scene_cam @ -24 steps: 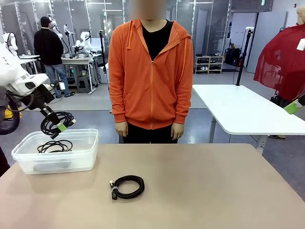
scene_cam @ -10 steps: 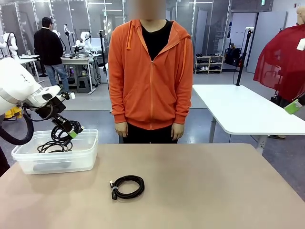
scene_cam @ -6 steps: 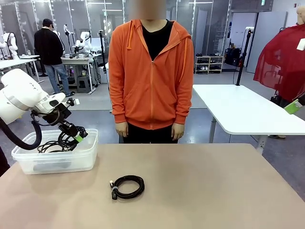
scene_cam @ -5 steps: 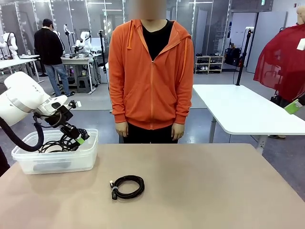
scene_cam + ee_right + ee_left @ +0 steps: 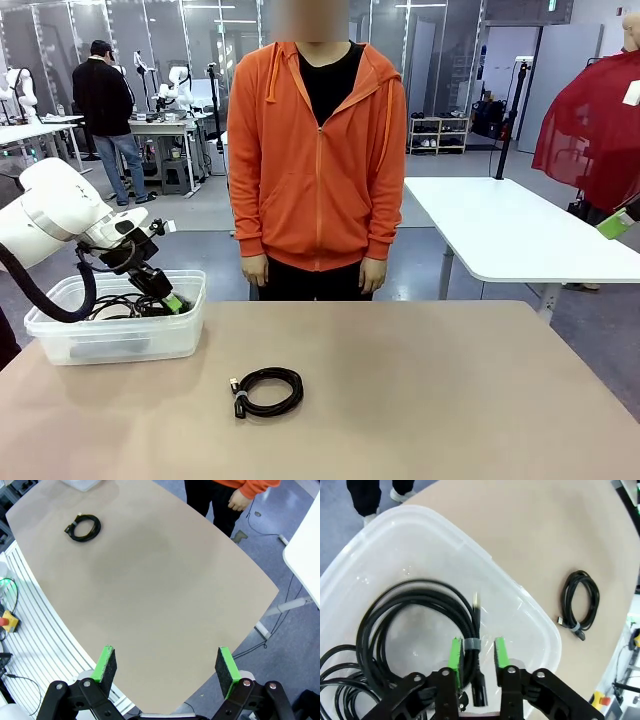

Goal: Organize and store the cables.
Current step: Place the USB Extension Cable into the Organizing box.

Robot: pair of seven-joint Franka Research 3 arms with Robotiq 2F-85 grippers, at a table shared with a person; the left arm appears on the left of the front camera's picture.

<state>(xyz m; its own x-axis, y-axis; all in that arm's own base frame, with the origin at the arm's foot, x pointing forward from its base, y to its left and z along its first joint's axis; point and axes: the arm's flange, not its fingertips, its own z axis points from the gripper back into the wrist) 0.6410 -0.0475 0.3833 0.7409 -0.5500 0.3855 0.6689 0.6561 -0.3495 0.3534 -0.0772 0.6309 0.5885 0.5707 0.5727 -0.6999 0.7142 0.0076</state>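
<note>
A clear plastic bin stands at the table's left. My left gripper is lowered into the bin. Its green pads stand a little apart on either side of the taped neck of a black coiled cable, which lies on the bin's floor, and a gap shows beside the cable. Another black coil lies in the bin beside it. One more coiled cable lies on the bare table. My right gripper hangs open high above the table with nothing in it.
A person in an orange hoodie stands at the far edge with both hands down at the sides. The tan tabletop is bare to the right of the loose coil. A white table stands behind on the right.
My left gripper has come down and to the right into the bin with the coil. Its jaws have parted and the coil now rests on the bin's floor.
</note>
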